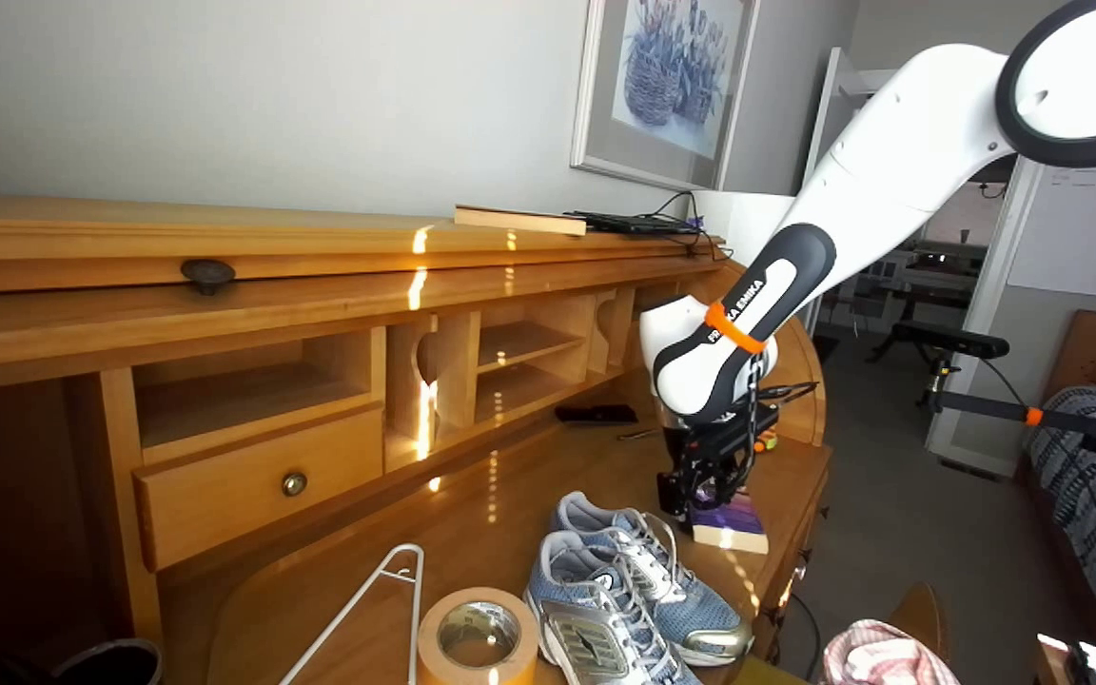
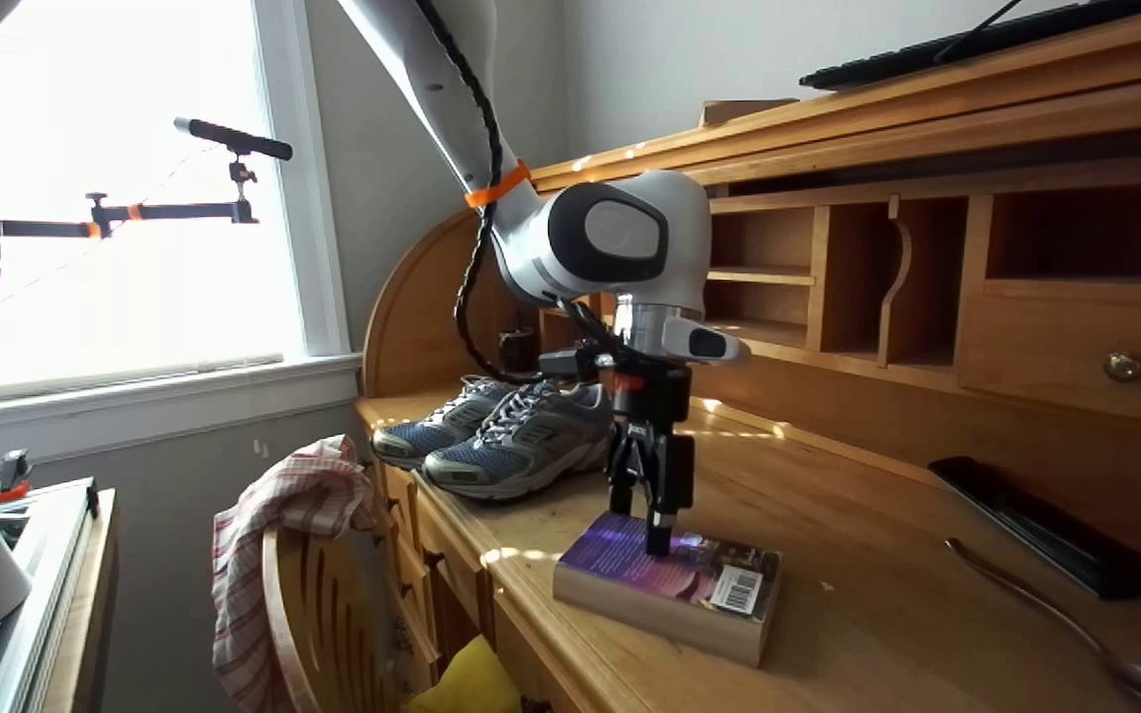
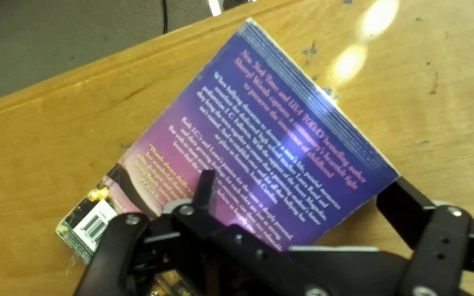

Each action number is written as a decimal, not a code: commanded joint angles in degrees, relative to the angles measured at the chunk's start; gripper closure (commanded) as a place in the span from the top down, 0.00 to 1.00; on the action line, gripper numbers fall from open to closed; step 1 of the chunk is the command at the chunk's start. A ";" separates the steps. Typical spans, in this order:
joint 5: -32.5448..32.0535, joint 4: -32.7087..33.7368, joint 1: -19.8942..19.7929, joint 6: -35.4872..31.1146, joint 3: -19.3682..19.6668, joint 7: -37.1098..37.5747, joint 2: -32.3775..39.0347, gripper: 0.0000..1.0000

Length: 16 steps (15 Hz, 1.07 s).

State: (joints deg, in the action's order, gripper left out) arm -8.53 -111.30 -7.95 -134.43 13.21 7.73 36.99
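hovering over the purple book (image 3: 237, 139), the end effector (image 3: 300, 187) is spread and empty; the book lies flat, presumably for steadiness, on the table (image 3: 430, 111).

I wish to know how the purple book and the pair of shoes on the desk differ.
The book is a flat block, while the shoes are rounded and rise higher. The book's upper face is largely purple with printed text; the laced shoes are blue and silver-grey. The book lies under the open claw, whereas the shoes stand apart from it. Both rest on the wooden desk.
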 commanded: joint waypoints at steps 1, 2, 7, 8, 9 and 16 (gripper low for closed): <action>-3.04 -1.89 0.64 1.09 0.85 -1.55 -1.22 1.00; -3.63 -2.22 0.62 1.06 0.88 -1.80 -1.39 1.00; -5.83 -4.07 0.71 0.54 1.19 -2.48 -2.45 1.00; -6.19 -4.45 0.70 0.53 1.27 -2.58 -2.72 1.00; -6.56 -4.80 0.73 0.47 1.38 -2.69 -2.93 1.00; -8.59 -7.02 0.62 0.39 2.00 -2.64 -4.55 1.00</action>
State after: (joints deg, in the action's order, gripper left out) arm -15.33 -115.90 -7.88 -134.32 14.41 5.34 34.57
